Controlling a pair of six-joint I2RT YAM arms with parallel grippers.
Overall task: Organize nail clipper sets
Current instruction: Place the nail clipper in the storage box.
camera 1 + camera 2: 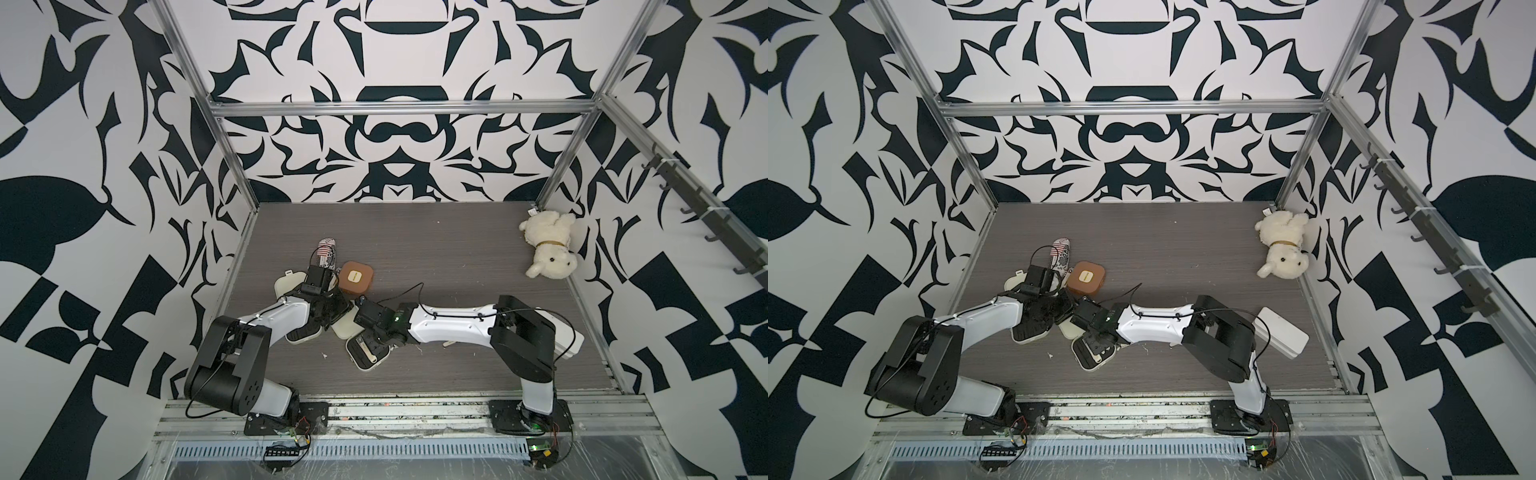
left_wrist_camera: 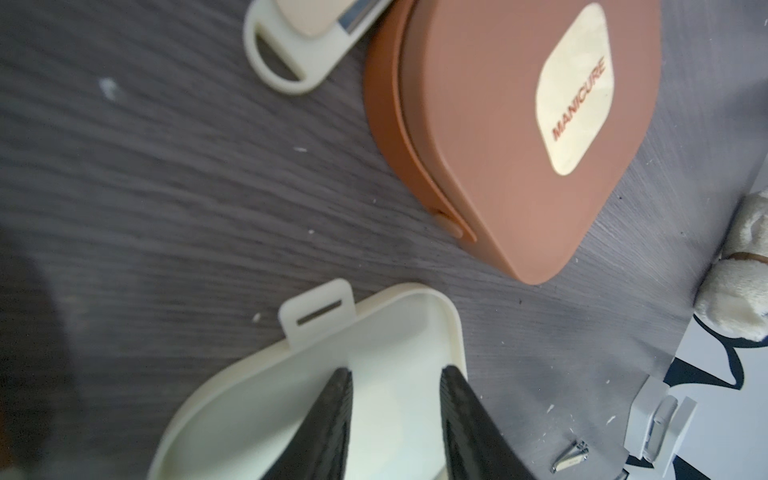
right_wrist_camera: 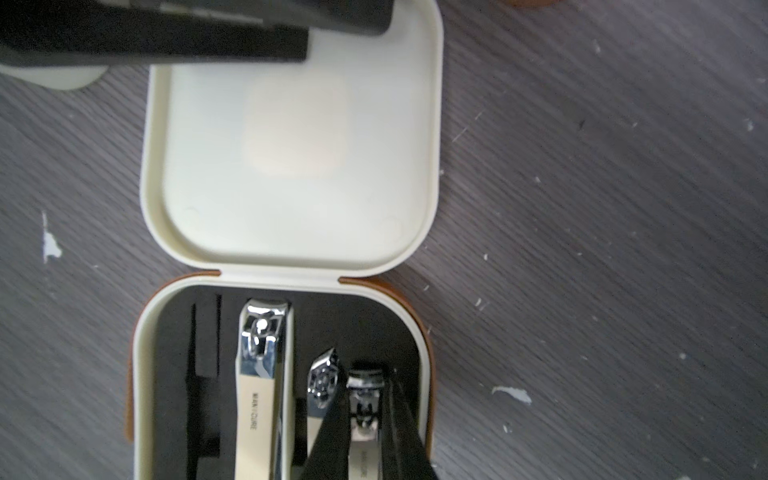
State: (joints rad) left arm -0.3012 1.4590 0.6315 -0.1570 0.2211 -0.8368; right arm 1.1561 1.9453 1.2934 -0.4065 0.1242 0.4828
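A cream case lies open, its black insert (image 3: 199, 374) holding several metal clippers and its lid (image 3: 291, 166) flat on the table. My right gripper (image 3: 363, 376) is shut on a small clipper (image 3: 365, 415) at the insert's edge. This case (image 1: 360, 358) sits front centre in both top views. My left gripper (image 2: 397, 370) hangs over the inside of a cream lid (image 2: 257, 415), jaws slightly apart with nothing between them. A shut brown case (image 2: 498, 137) lies beyond it, also seen in both top views (image 1: 1086, 277). A second open cream case (image 1: 303, 333) lies under the left arm.
A crushed striped can (image 1: 327, 251) lies behind the left wrist. A loose cream clipper holder (image 2: 286, 58) lies beside the brown case. A white plush dog (image 1: 548, 245) sits in the far right corner. A white box (image 1: 1283, 332) stands behind the right arm. Patterned walls enclose the table.
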